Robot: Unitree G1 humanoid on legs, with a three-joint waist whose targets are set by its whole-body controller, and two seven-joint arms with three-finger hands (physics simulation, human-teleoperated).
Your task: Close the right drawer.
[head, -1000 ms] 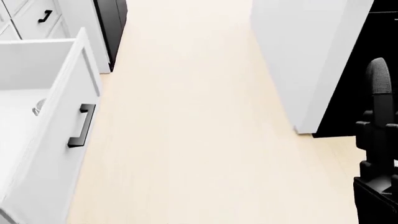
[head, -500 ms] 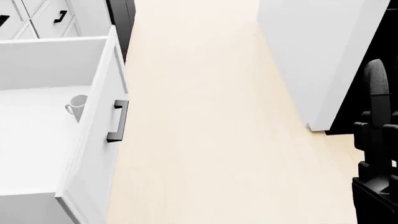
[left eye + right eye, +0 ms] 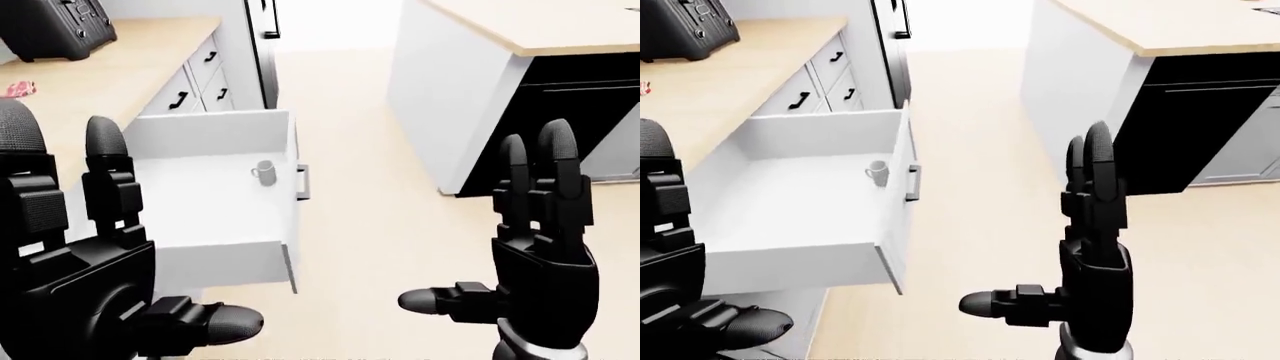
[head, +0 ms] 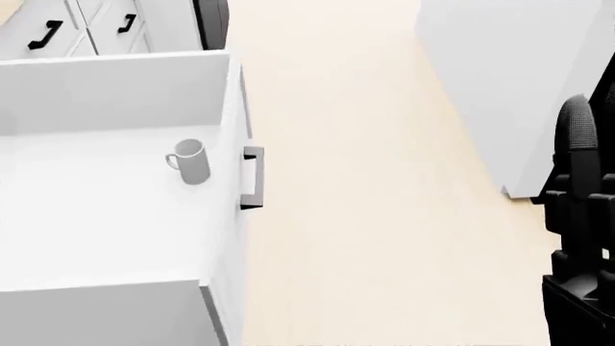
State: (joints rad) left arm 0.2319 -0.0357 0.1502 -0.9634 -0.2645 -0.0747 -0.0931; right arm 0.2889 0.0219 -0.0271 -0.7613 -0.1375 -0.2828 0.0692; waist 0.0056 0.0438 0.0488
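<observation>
The right drawer [image 4: 115, 216] is white and pulled far out from the counter at the left of the head view; it also shows in the left-eye view [image 3: 215, 195]. Its front panel carries a bar handle [image 4: 253, 177]. A small grey mug [image 4: 189, 161] stands inside near the front panel. My left hand [image 3: 100, 300] is open at the lower left of the left-eye view, below the drawer. My right hand [image 3: 530, 255] is open with fingers upright at the lower right, over the floor and apart from the drawer.
A light wood counter [image 3: 110, 75] with a dark appliance [image 3: 55, 26] runs along the left, with closed drawers [image 3: 205, 75] under it. A white island with a dark opening [image 3: 540, 127] stands at the right. Pale floor [image 3: 360, 187] lies between.
The whole head view has shifted: the drawer has slid from the left edge toward the middle, so the camera has moved left. More of the drawer's inside and the mug now show.
</observation>
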